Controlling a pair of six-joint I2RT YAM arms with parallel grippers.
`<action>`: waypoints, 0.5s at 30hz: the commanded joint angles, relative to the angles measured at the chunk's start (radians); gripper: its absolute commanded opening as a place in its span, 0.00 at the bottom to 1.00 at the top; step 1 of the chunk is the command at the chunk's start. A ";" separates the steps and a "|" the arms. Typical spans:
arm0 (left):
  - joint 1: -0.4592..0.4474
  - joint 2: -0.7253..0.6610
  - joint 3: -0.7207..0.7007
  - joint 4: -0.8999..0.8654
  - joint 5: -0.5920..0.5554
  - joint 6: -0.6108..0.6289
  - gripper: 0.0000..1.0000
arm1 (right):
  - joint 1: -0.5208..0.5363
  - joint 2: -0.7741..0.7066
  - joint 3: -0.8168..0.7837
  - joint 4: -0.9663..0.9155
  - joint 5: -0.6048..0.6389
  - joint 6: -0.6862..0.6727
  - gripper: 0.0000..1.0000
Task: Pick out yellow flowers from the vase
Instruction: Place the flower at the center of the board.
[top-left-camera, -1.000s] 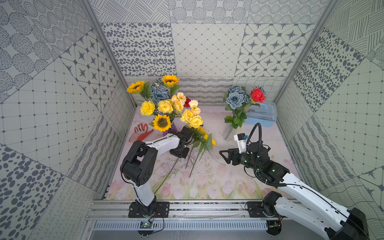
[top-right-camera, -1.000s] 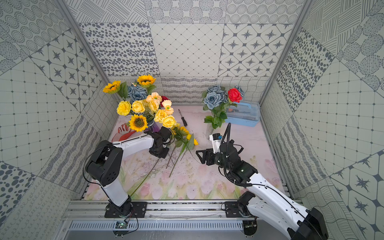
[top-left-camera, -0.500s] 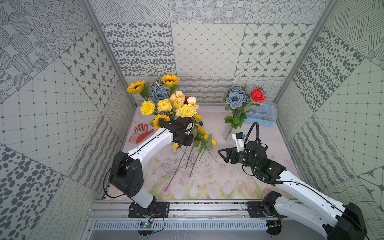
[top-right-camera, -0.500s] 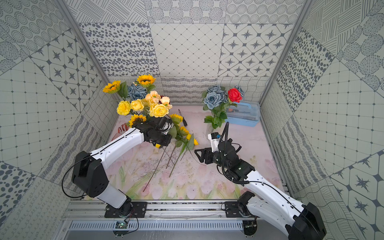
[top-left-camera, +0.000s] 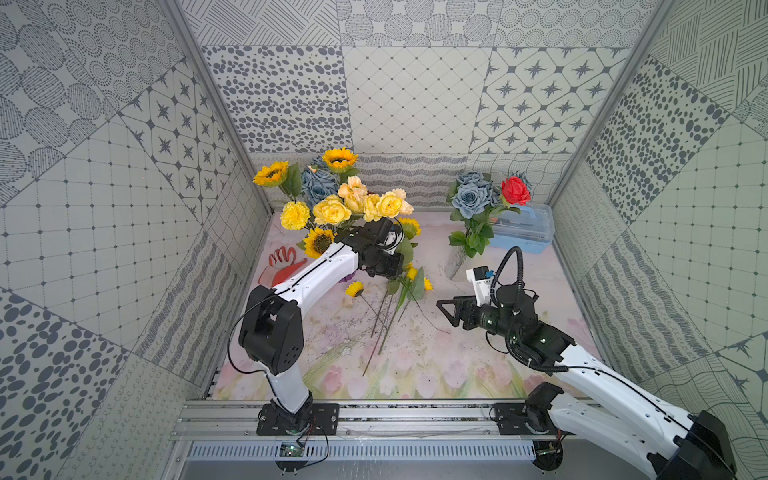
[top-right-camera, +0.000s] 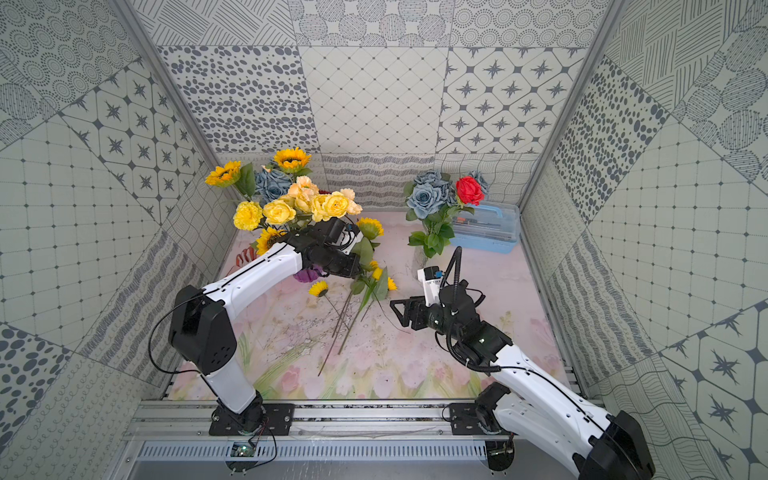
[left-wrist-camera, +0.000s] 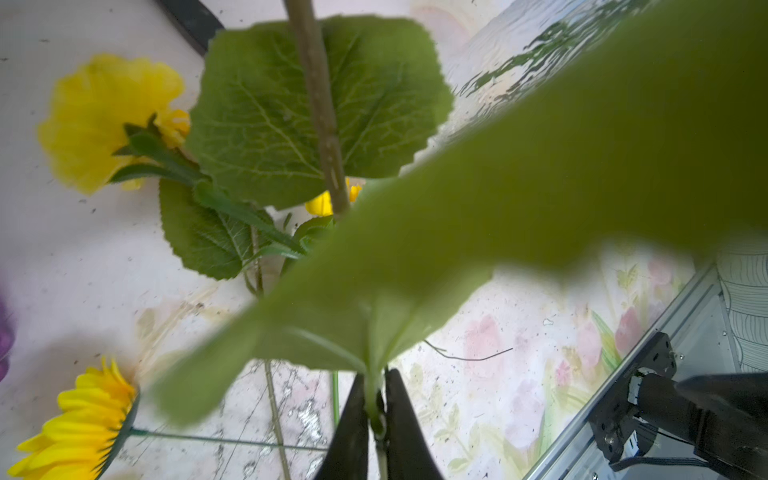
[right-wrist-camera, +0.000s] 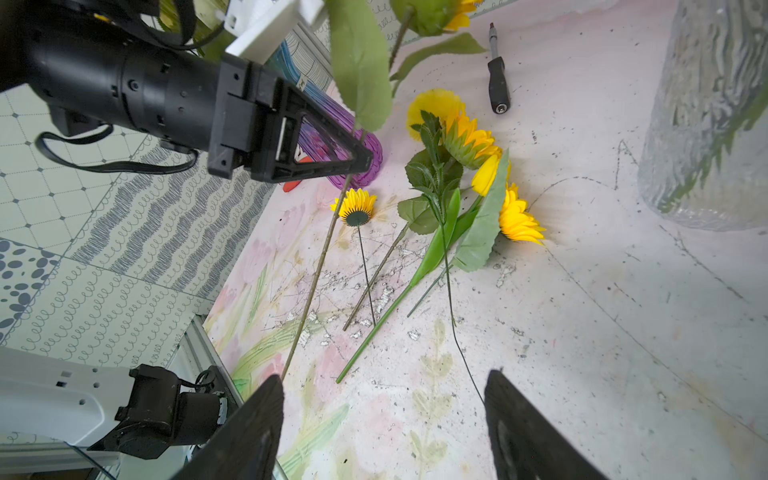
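We look down on a floral-printed mat (top-left-camera: 457, 365) walled in by patterned panels. The bulkiest thing on it is the bouquet at the far left: a purple vase (top-right-camera: 306, 275) packed with the yellow flowers (top-left-camera: 331, 210). These are sunflowers, pale ruffled roses and a carnation (top-left-camera: 295, 215), mixed with blooms of other colours. At the far right we see a clear vase (top-left-camera: 455, 264) with grey-blue roses (top-left-camera: 468, 199) and one red rose (top-left-camera: 515, 190), and a blue box (top-left-camera: 528, 232) just behind it. A red item (top-left-camera: 282, 262) lies by the left wall; we cannot tell what it is.

Between the two vases a loose heap (right-wrist-camera: 478, 232) of yellow blooms lies flat on the mat, stems towards the robot. It holds a tulip (right-wrist-camera: 486, 174) and sunflowers, with a small sunflower (right-wrist-camera: 355, 208) a little apart on the purple vase's side.

The left gripper (right-wrist-camera: 361, 160) hangs just beside the purple vase, its jaws pressed onto the thin stem of a held sunflower (top-left-camera: 409, 226). The head stands beside the bouquet and the long stem slants down towards the mat. The right gripper (right-wrist-camera: 382, 395) hovers over the mat near the stem ends, jaws spread wide with nothing between them. A screwdriver (right-wrist-camera: 498, 83) lies beyond the heap.
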 joint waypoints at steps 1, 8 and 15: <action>-0.029 0.068 0.048 0.057 0.034 -0.038 0.14 | -0.006 -0.038 -0.008 0.013 0.002 -0.006 0.77; -0.028 0.077 -0.010 0.041 -0.087 -0.036 0.21 | -0.007 -0.067 -0.008 -0.041 0.020 -0.027 0.77; -0.028 0.038 -0.066 0.037 -0.164 -0.032 0.27 | -0.007 -0.032 -0.008 -0.050 0.027 -0.045 0.77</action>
